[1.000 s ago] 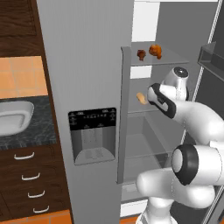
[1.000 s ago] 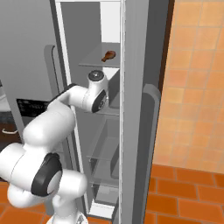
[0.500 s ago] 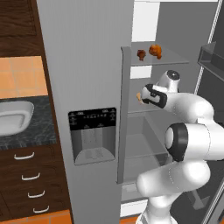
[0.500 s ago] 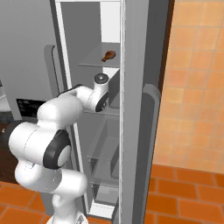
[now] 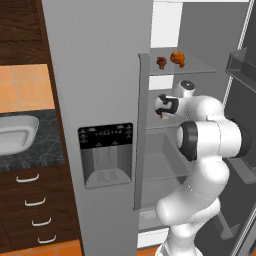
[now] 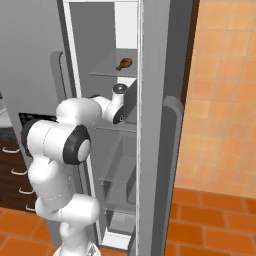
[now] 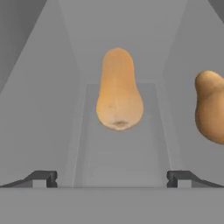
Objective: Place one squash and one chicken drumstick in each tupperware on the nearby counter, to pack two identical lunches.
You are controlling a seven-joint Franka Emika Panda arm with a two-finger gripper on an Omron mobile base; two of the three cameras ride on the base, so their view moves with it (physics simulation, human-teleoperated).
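Squash and drumsticks sit inside the open grey fridge [image 5: 100, 75], which we take first as the largest body in the scene; its tall door panel carries a dark dispenser [image 5: 106, 155]. To the fridge's left in the left base view we see the counter [image 5: 30, 150], a black-grey speckled top over dark wood drawers [image 5: 30, 210] with curved silver handles, and on it one pale tupperware [image 5: 15, 132] with a thick rim, cut by the picture's edge. The white arm [image 5: 210, 140] reaches into the fridge at the level of the middle shelf [image 6: 117, 126].

On the upper glass shelf [image 5: 192, 67] we see two glossy orange-brown chicken drumsticks [image 5: 177, 58], lying near each other but apart; from the right base view one of them shows beside the door edge.

In the hand view we look along the middle shelf at one squash [image 7: 119, 89], tan-orange, its narrow neck pointing away and its rounded end toward the camera. It lies centred ahead of the gripper [image 7: 112, 178] and apart from it. A second squash [image 7: 211, 107] lies to one side, cut by the picture's edge, clear of the first.

The gripper's jaws stand wide, one dark fingertip [image 7: 43, 178] at each side of the view, and we see nothing between them.
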